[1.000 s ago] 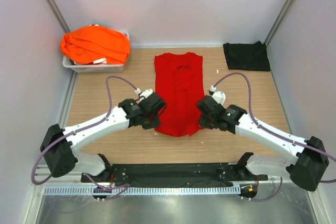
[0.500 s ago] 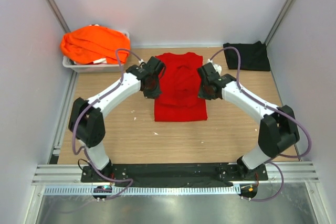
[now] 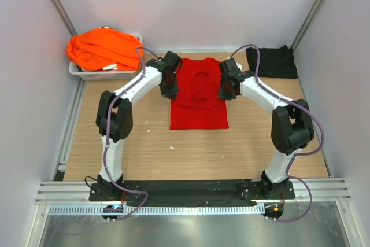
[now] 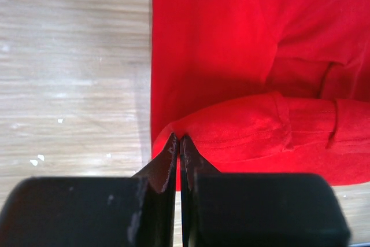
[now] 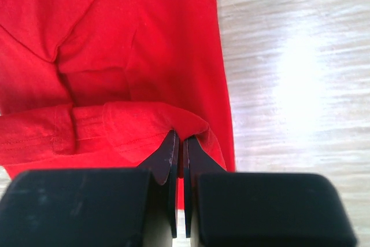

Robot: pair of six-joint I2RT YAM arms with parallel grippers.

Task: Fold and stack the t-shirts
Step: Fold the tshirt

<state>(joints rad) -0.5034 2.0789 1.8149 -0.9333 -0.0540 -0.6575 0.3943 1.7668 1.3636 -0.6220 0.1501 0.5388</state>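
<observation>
The left pincer (image 4: 178, 139) and right pincer (image 5: 179, 137) are each gripping a folded-over edge, seemingly the hem, of the red t-shirt (image 3: 198, 111).

The table (image 3: 136, 155) is light brown wood. A red t-shirt (image 3: 198, 111) lies on it, between the left gripper (image 3: 170, 92) and the right gripper (image 3: 223, 93). A grey tray (image 3: 107, 75) sits past the left gripper, off to its left. A black t-shirt (image 3: 272, 62) lies past the right gripper, off to its right.
</observation>
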